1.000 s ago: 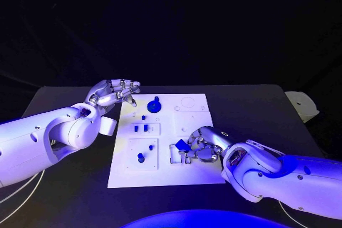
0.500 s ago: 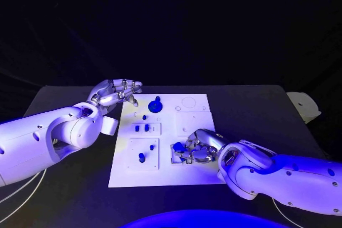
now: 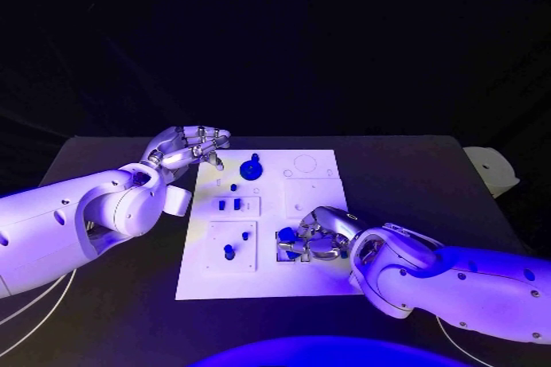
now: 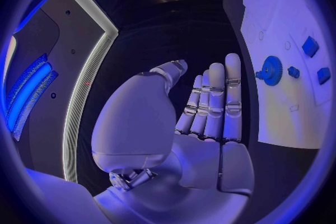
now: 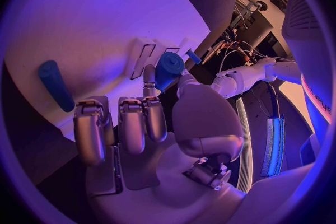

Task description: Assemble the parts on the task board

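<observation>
The white task board (image 3: pixel 316 281) lies mid-table. My right hand (image 3: pixel 319 238) pinches a small blue part (image 3: pixel 285 235) between thumb and finger, low over the rectangular recess at the board's near middle. In the right wrist view the blue part (image 5: pixel 168 70) sits at the fingertips beside the slots, and a blue peg (image 5: pixel 55 85) lies on the board (image 5: pixel 105 17). My left hand (image 3: pixel 187 148) hovers at the board's far left corner, its fingers (image 4: pixel 223 101) held straight and holding nothing. A blue gear (image 3: pixel 249 171) stands near it, also in the left wrist view as the gear (image 4: pixel 269 71).
Several small blue pieces (image 3: pixel 231 205) sit in the left-hand modules of the board, one further piece (image 3: pixel 228 253) beyond them, nearer the gear. A white object (image 3: pixel 488 169) lies at the table's right edge. Bare black table (image 3: pixel 413 184) flanks the board.
My right hand has shifted slightly left and down with the blue part, closer to the recess. The left hand has barely moved.
</observation>
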